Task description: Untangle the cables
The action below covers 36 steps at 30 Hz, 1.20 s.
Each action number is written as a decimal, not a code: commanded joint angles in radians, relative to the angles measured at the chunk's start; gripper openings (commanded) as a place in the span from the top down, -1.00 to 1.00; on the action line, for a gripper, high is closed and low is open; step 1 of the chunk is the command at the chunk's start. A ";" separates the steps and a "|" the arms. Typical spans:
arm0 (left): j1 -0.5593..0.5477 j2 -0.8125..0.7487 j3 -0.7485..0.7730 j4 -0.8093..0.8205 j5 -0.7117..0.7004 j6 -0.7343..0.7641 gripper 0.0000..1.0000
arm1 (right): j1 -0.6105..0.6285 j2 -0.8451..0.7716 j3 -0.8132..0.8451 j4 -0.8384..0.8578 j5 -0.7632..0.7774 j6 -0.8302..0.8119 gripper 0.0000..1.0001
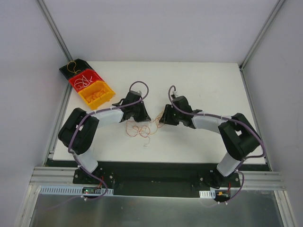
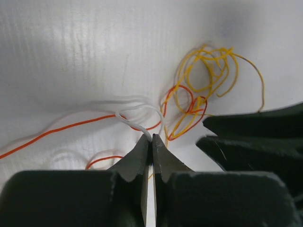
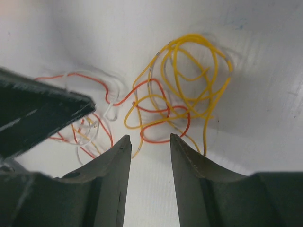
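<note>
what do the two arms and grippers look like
The left arm and right arm have chunky black joint housings joined by white links, each trailed by a thick purple cable. The left gripper and right gripper have black, tapering fingers.

Both arms bent inward, tips nearly met mid-scene, L gripper (image 2: 151,141) pinched shut on white cable (image 2: 132,125), R gripper (image 3: 148,142) jaws parted.

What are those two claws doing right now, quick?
Left gripper: closed, pinching the white cable.
Right gripper: open, holding nothing, just short of the cable tangle.
</note>
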<state>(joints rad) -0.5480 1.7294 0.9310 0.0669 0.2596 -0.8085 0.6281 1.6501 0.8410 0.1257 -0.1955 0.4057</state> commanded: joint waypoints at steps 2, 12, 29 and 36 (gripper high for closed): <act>-0.052 -0.174 0.026 -0.015 -0.036 0.164 1.00 | 0.024 0.094 0.111 -0.008 0.143 0.062 0.29; -0.087 -0.525 0.487 -0.316 0.139 0.440 1.00 | -0.005 0.155 0.176 -0.168 0.383 0.171 0.55; -0.078 -0.261 1.547 -0.420 -0.172 0.686 1.00 | -0.376 0.122 0.224 -0.390 0.367 0.265 0.54; -0.075 -0.398 1.182 -0.421 -0.244 0.703 1.00 | -0.412 -0.001 0.140 -0.233 0.149 0.045 0.45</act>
<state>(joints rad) -0.6331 1.3975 2.3051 -0.3313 0.1013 -0.1398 0.1921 1.7733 1.0439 -0.1696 0.1154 0.5919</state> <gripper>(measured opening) 0.008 0.260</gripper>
